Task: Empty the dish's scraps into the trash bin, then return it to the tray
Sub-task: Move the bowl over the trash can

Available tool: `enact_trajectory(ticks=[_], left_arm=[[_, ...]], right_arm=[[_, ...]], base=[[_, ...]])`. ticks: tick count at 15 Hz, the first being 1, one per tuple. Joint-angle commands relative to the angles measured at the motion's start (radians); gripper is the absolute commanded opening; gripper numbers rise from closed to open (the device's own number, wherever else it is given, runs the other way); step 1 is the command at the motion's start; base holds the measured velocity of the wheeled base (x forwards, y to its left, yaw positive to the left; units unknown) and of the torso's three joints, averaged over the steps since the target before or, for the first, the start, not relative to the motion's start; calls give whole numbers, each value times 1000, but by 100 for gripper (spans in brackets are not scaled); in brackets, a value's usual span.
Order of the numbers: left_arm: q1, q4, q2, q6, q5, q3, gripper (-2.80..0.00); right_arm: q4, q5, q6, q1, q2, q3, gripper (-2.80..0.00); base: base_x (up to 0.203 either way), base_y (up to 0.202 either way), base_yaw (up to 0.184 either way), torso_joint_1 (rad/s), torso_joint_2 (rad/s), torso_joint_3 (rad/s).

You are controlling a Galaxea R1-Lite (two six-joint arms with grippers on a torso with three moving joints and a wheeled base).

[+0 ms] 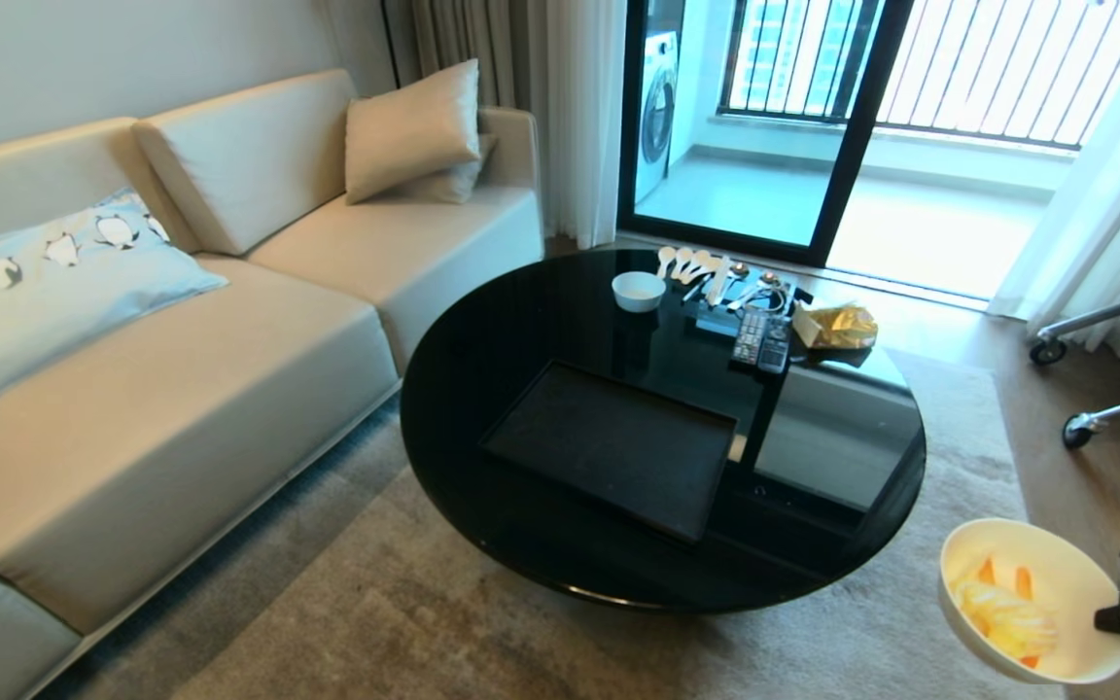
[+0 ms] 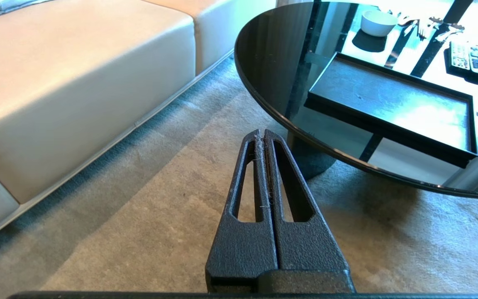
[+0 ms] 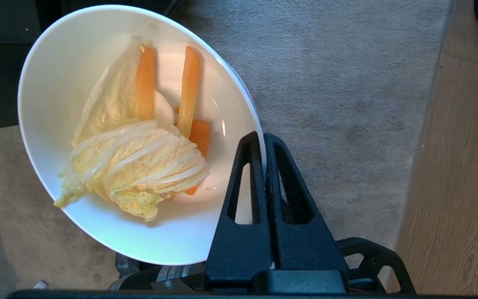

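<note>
The right claw is clamped on the rim of the dish, which hangs over the carpet at about 4 o'clock from the counter, scraps inside. The tray lies bare on the counter. The left claw is pressed together, holding nothing.

We see a glossy cream-white dish, a matt black tray on a mirror-glossy black table, a smooth leathery beige sofa, a short-piled grey rug, wood-grain flooring, and the right gripper in rough-textured black plastic.
</note>
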Motion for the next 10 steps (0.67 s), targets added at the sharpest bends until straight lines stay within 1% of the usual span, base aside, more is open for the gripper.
enact_trajectory(ticks=[1, 10], left_arm=[[0, 0, 0, -1, 1, 0, -280], [0, 0, 0, -1, 1, 0, -280]], right_arm=[[5, 0, 0, 0, -17, 7, -280], [4, 3, 2, 0, -17, 8, -280]], base=[[0, 0, 0, 0, 0, 0], [0, 0, 0, 0, 0, 0]])
